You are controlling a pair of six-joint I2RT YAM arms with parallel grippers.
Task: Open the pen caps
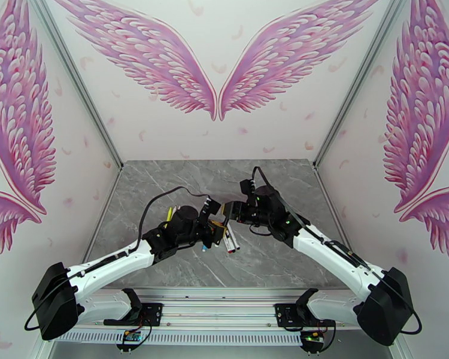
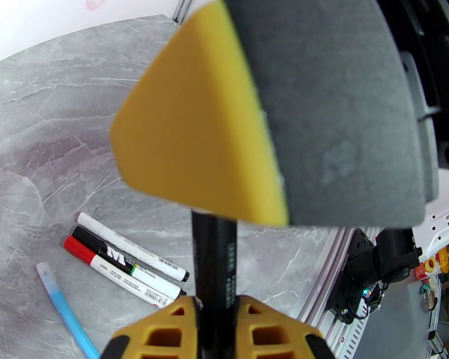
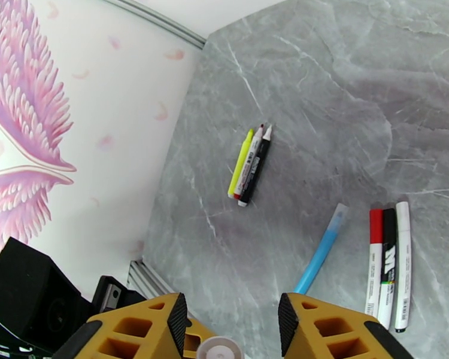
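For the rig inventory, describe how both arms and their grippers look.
The left arm and right arm are white tubes with bulky black joints. A thin black cable loops above each forearm. Green lights dot the right arm. The left gripper and right gripper have yellow fingers with hollow cells and dark grey inner pads.

1. Your top external camera looks down from high behind the near edge, over the whole tabletop [image 1: 164,186].
2. Your left wrist camera faces down past its fingers [image 2: 272,333], nearer the tabletop than the right one.
3. Both your wrist cameras share the three capped pens [image 3: 389,258] and the blue pen [image 3: 318,253].
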